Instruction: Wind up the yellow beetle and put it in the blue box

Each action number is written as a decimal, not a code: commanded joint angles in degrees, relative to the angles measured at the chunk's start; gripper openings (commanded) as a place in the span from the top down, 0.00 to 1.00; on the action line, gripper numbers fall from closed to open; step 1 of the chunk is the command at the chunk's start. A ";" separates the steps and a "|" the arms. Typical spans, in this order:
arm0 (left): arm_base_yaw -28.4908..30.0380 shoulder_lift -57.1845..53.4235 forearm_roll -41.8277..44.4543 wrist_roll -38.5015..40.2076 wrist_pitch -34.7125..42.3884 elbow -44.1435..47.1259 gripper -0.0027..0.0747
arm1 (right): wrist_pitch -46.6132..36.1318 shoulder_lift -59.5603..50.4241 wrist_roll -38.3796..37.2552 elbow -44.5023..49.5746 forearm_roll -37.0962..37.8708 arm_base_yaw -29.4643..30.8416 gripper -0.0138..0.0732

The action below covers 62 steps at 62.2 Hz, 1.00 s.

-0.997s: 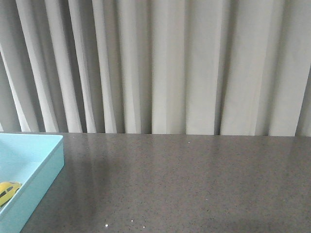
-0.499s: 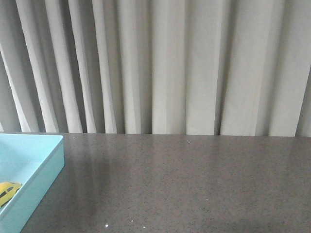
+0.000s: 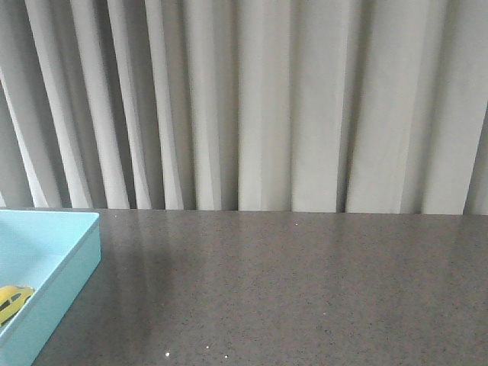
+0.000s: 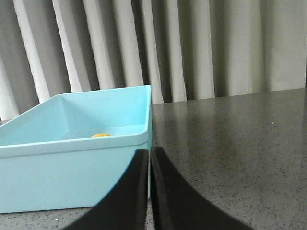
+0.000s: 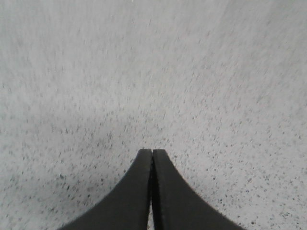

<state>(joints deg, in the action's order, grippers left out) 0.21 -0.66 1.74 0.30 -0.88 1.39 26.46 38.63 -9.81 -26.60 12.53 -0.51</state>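
Sitting inside blue box (image 3: 72, 263) — yellow beetle (image 3: 13, 298); both arms' fingers pressed together, empty.

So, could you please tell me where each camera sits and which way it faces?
Front: looks forward over the table to the curtain; no robot parts show.
Left wrist: low on the left hand, shut, facing the blue box.
Right wrist: on the right hand, shut, facing the tabletop.
Front and left wrist share the blue box holding the yellow beetle.

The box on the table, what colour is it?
Light blue, plain and unpatterned; the box shows best in the left wrist view.
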 commanded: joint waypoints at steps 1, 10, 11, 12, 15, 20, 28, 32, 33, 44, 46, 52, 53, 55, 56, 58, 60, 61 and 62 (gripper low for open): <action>-0.25 -0.28 -0.58 0.60 4.50 -0.52 0.97 | -13.74 -9.15 -0.14 6.69 -0.25 3.43 0.85; -0.25 -0.28 -0.58 0.60 4.50 -0.52 0.97 | -21.43 -21.40 -0.14 16.91 -0.59 4.22 0.85; -0.25 -0.28 -0.58 0.60 4.50 -0.52 0.97 | -22.29 -22.35 -0.14 17.73 -0.59 4.22 0.85; -0.25 -0.28 -0.58 0.60 4.50 -0.52 0.97 | -22.88 -23.22 -0.14 18.53 -0.66 4.22 0.85; -0.25 -0.28 -0.58 0.60 4.50 -0.52 0.97 | -24.77 -25.80 -0.14 21.07 -1.04 4.22 0.85; -0.25 -0.28 -0.58 0.60 4.50 -0.52 0.97 | -28.01 -28.63 -0.14 24.85 -1.17 4.22 0.85; -0.25 -0.28 -0.58 0.60 4.50 -0.52 0.97 | -33.87 -29.75 -0.14 28.46 -1.17 4.22 0.85; -0.25 -0.28 -0.58 0.60 4.50 -0.52 0.97 | -33.78 -30.99 -0.14 28.32 -2.65 4.22 0.85; -0.25 -0.28 -0.58 0.60 4.50 -0.52 0.97 | -34.14 -31.76 -0.04 28.38 -3.51 4.22 0.85; -0.25 -0.28 -0.58 0.60 4.50 -0.52 0.97 | -29.79 -39.86 3.51 28.38 -13.26 4.22 0.85; -0.25 -0.28 -0.58 0.60 4.50 -0.52 0.97 | -28.42 -40.03 4.78 28.38 -14.66 4.22 0.85; -0.25 -0.28 -0.58 0.60 4.50 -0.52 0.97 | -25.71 -40.01 9.00 28.38 -17.41 4.22 0.85; -0.25 -0.28 -0.58 0.60 4.50 -0.52 0.97 | -25.65 -40.01 9.39 28.38 -17.47 4.22 0.85; -0.25 -0.28 -0.58 0.60 4.50 -0.52 0.97 | -25.53 -40.01 9.81 28.38 -17.47 4.22 0.85; -0.25 -0.28 -0.58 0.60 4.50 -0.52 0.97 | -25.52 -40.01 10.33 28.38 -17.35 4.22 0.85; -0.25 -0.28 -0.58 0.60 4.50 -0.52 0.97 | -25.52 -40.01 10.61 28.38 -17.35 4.22 0.85; -0.25 -0.28 -0.58 0.60 4.50 -0.52 0.97 | -25.63 -40.01 10.61 28.38 -17.35 4.22 0.85; -0.25 -0.28 -0.58 0.60 4.50 -0.52 0.97 | -25.78 -40.01 10.61 28.38 -17.35 4.22 0.85; -0.25 -0.28 -0.58 0.60 4.50 -0.52 0.97 | -25.78 -40.01 10.61 28.38 -17.35 4.22 0.85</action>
<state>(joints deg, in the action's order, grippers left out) 0.21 -0.66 1.74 0.30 -0.78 1.39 4.72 -0.60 -0.49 1.55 -4.68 3.40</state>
